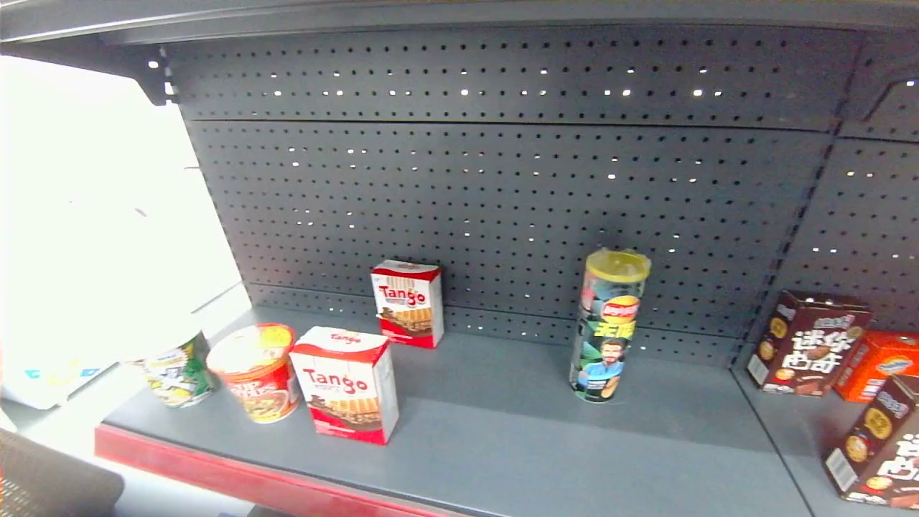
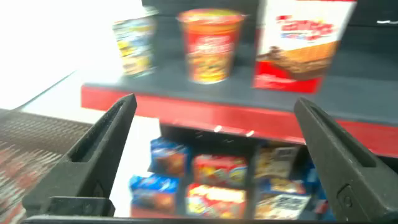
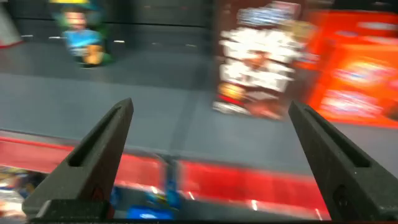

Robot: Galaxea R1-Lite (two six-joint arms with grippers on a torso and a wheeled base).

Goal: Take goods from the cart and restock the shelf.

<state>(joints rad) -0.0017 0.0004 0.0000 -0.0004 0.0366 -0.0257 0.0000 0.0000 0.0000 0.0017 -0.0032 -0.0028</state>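
Observation:
On the grey shelf [image 1: 502, 438] stand two red-and-white wafer boxes, one at the front [image 1: 347, 383] and one at the back [image 1: 408, 302]. Beside the front box stand a red cup noodle [image 1: 255, 371] and a green-and-white cup [image 1: 176, 370]. A tall chips can with a yellow lid [image 1: 605, 327] stands mid-shelf. My left gripper [image 2: 214, 146] is open and empty in front of the shelf's red edge [image 2: 236, 115], below the red cup [image 2: 209, 45] and wafer box [image 2: 301, 43]. My right gripper [image 3: 211, 152] is open and empty, facing a brown box [image 3: 258, 62] and the chips can [image 3: 81, 34].
Brown boxes [image 1: 808, 343] [image 1: 876, 452] and an orange box [image 1: 877, 365] stand on the right shelf section. A perforated back panel [image 1: 502, 201] closes the shelf behind. Packaged goods [image 2: 217, 186] fill the lower shelf under the red edge. Orange boxes [image 3: 357, 68] sit beside the brown one.

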